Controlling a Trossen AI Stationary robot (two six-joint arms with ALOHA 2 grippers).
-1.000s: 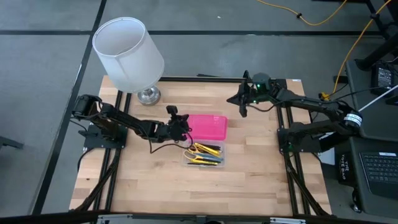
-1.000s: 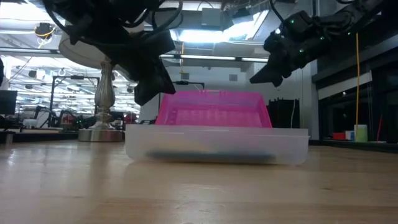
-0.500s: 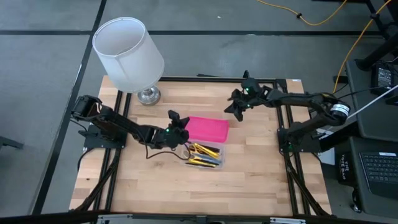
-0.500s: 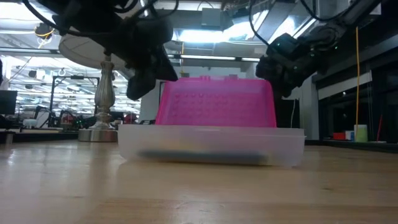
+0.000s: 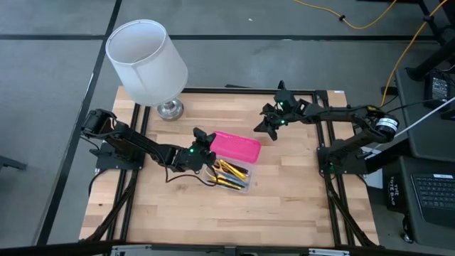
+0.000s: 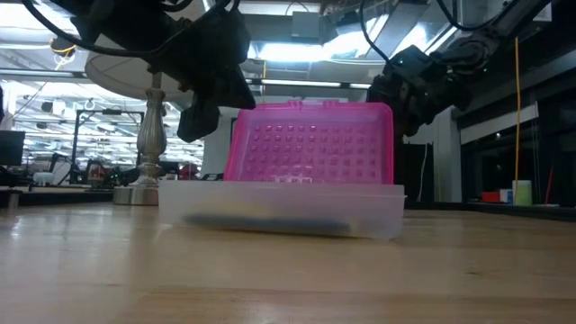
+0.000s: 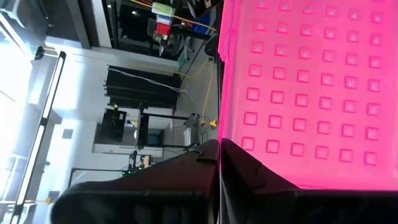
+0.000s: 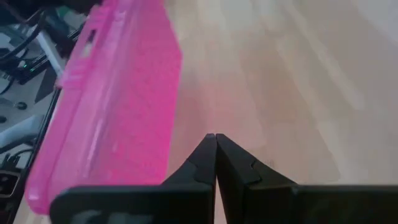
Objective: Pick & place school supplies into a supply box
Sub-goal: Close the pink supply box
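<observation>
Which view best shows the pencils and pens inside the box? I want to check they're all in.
High view: the yellow, orange and dark pencils and pens lie exposed in the clear base. Low view shows only a dark blur through the wall; both wrist views show only the pink dotted lid.

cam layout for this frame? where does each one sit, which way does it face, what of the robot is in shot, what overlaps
High: overhead, straight down; both arms, left tool, right tool, table, lamp.
Low: tabletop height, level across; supply box, raised pink lid, both arms above.
Left wrist: on left arm, facing the lid; own shut fingers.
Right wrist: on right arm, facing lid and tabletop; own shut fingers.
Shared: all four show the pink lid.
</observation>
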